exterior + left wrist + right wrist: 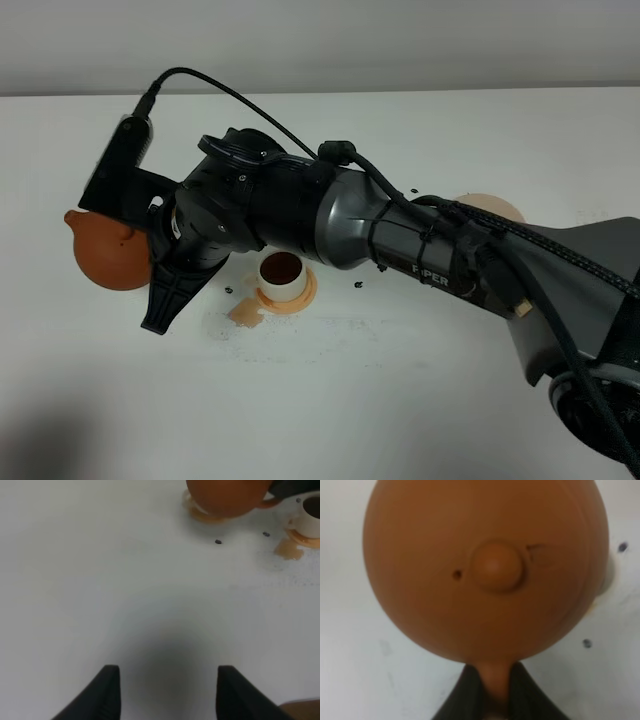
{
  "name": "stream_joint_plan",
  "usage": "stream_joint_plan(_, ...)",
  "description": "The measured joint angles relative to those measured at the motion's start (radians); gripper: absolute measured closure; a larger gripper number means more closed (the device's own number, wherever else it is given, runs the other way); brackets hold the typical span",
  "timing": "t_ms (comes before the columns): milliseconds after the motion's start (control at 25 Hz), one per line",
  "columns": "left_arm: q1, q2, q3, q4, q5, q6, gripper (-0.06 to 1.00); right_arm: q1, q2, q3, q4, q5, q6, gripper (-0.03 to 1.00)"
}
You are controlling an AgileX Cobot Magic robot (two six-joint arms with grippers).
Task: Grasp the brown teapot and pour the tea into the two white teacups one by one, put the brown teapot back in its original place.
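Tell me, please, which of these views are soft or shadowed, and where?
Right wrist: the brown teapot fills the frame, soft-edged. Left wrist: a dark shadow on the table between the open left gripper; the teapot cropped, blurry. Exterior high: fairly sharp, shadowed in the bottom left corner.

Orange coaster (303,296), tan puddle (243,314) beside it, on white table (400,380).

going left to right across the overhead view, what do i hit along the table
brown teapot held by the right gripper → tea spill → white teacup on its orange coaster → pale round coaster, partly behind the arm
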Motion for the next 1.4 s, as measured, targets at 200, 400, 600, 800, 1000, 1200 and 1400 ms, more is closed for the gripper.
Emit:
stream_joint_plan(200, 0.000, 0.000, 0.000, 0.000, 0.000, 0.000, 0.49, 0.000, 0.052, 0.000, 0.019, -0.001, 0.069, 0.85)
stream_joint_plan(400, 0.000, 0.000, 0.000, 0.000, 0.000, 0.000, 0.49, 0.000, 0.107, 0.000, 0.045, 0.003, 0.082, 0.85)
stream_joint_plan(600, 0.000, 0.000, 0.000, 0.000, 0.000, 0.000, 0.49, 0.000, 0.136, -0.001, 0.055, 0.002, 0.082, 0.85)
stream_joint_plan(800, 0.000, 0.000, 0.000, 0.000, 0.000, 0.000, 0.49, 0.000, 0.122, -0.002, 0.022, 0.021, 0.106, 0.85)
stream_joint_plan(1000, 0.000, 0.000, 0.000, 0.000, 0.000, 0.001, 0.49, -0.011, 0.004, -0.001, -0.017, 0.083, 0.128, 0.85)
stream_joint_plan(1200, 0.000, 0.000, 0.000, 0.000, 0.000, 0.001, 0.49, -0.055, -0.137, -0.001, -0.019, 0.155, 0.133, 0.85)
stream_joint_plan(1400, 0.000, 0.000, 0.000, 0.000, 0.000, 0.001, 0.49, -0.141, -0.189, -0.002, -0.002, 0.249, 0.143, 0.85)
